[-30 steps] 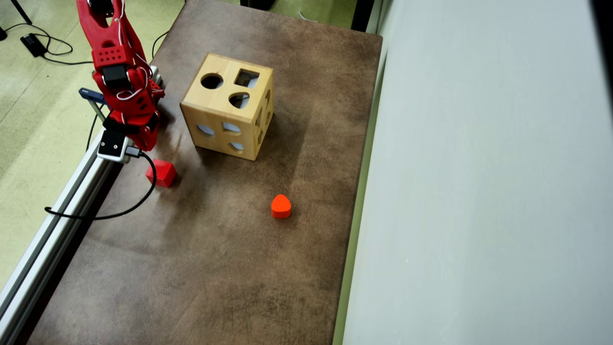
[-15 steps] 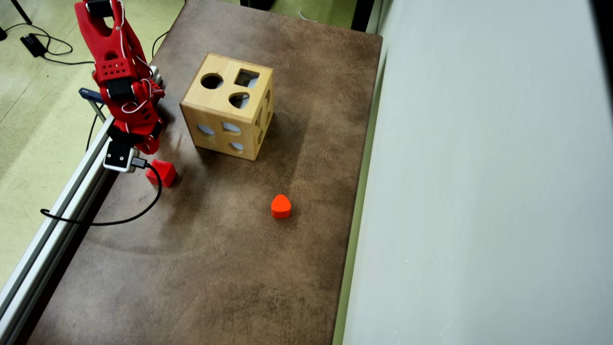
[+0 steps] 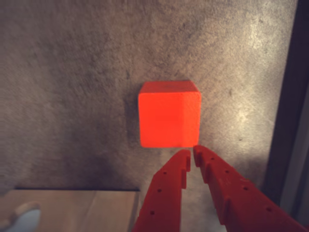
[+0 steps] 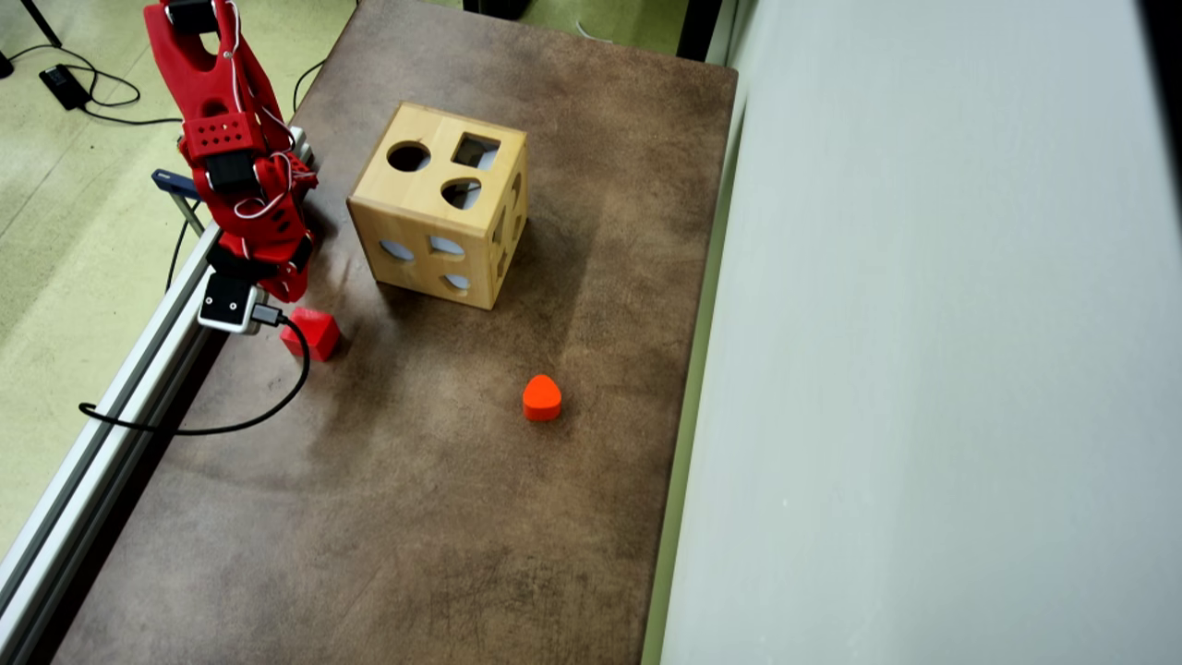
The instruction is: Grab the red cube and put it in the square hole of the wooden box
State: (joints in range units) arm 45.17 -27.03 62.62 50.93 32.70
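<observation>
The red cube [image 3: 169,116] lies on the brown table, just beyond my fingertips in the wrist view. In the overhead view the cube [image 4: 316,333] sits near the table's left edge, just below my red gripper [image 4: 294,297]. My gripper [image 3: 191,153] is shut and holds nothing, its tips close to the cube's near edge. The wooden box [image 4: 443,208] stands to the right of the arm, with its square hole [image 4: 476,151] on the top face beside a round hole and a rounded one. A corner of the box [image 3: 72,210] shows at the bottom left of the wrist view.
An orange rounded block [image 4: 542,398] lies mid-table, below and right of the box. A metal rail [image 4: 120,397] runs along the table's left edge, with a black cable [image 4: 222,427] looping over it. A pale wall [image 4: 923,332] borders the right side.
</observation>
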